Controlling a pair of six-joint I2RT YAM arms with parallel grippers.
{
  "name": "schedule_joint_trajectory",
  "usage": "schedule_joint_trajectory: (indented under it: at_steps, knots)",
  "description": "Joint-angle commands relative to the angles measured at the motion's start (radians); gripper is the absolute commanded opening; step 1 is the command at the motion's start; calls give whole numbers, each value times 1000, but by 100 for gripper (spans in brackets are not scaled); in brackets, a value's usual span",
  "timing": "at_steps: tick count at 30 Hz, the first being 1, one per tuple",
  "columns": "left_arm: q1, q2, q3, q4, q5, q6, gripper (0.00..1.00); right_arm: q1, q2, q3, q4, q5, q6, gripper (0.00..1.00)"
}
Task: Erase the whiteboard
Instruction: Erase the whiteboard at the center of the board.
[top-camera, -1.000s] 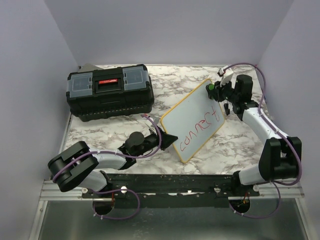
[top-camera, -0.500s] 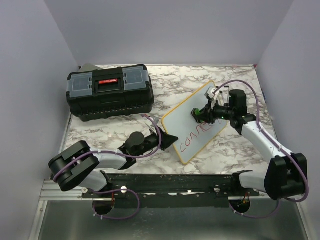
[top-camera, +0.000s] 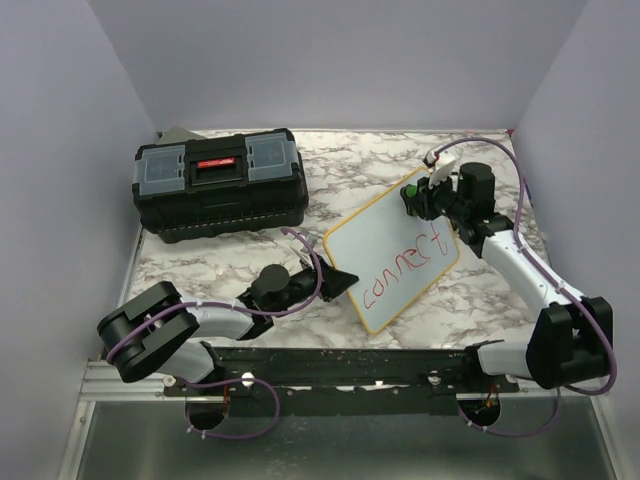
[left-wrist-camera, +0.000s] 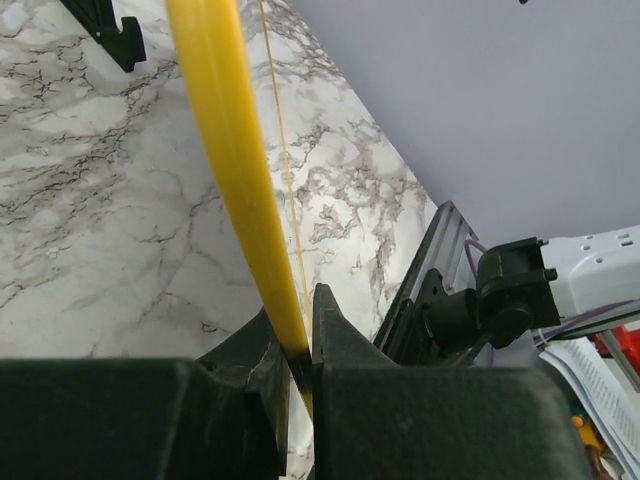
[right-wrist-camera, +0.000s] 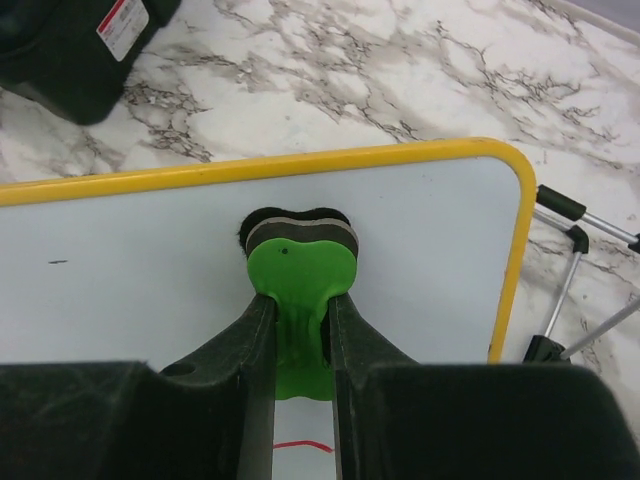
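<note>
Whiteboard (top-camera: 392, 258): white board in a rounded yellow frame, standing tilted on the right-centre part of the bench, its long sides running from near left to far right.
Handwriting (top-camera: 405, 265): red letters along the board's near-right long side; the rest of the face is plain white.
Left pincer (left-wrist-camera: 300, 345): narrow, clamped on the yellow frame at the middle of the board's left short side; the arm lies low along the front of the bench.
Right pincer (right-wrist-camera: 300, 305): narrow, gripping the eraser by its green body, at the board's far corner.
Eraser (right-wrist-camera: 300, 262): green shell with a dark felt pad; in the right wrist view the felt meets the white face just inside the far yellow edge.
Board foot (left-wrist-camera: 110, 35): black, resting on the marble beside the frame.
Toolbox (top-camera: 220, 180): black with grey lid compartments and a red latch, lid down, at far left, a small gap from the board.
Bench (top-camera: 230, 262): white and grey marble pattern.
</note>
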Motion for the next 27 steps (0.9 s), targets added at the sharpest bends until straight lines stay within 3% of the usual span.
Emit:
schedule_joint_trajectory:
  at_steps: [1,7,10,15,18,24,27]
  knots:
    - [-14,-39,40,120,61,67,0,76,-9,-2,-33,-100,-8,1]
    - [-14,-44,43,107,20,56,0,311,-85,-36,-151,-340,-158,1]
    - [-14,-51,33,123,-7,43,0,314,-113,-46,-181,-302,-154,1]
    - [-14,-49,22,160,-49,21,0,285,-148,-67,-182,35,-102,1]
    - [-14,-49,34,150,-73,15,0,242,-162,-82,-205,-8,-131,1]
    - [-14,-31,95,81,-108,-32,0,247,-202,-108,-337,-229,-398,1]
    - [-13,-28,117,42,-131,-75,0,253,-221,-116,-412,-239,-553,1]
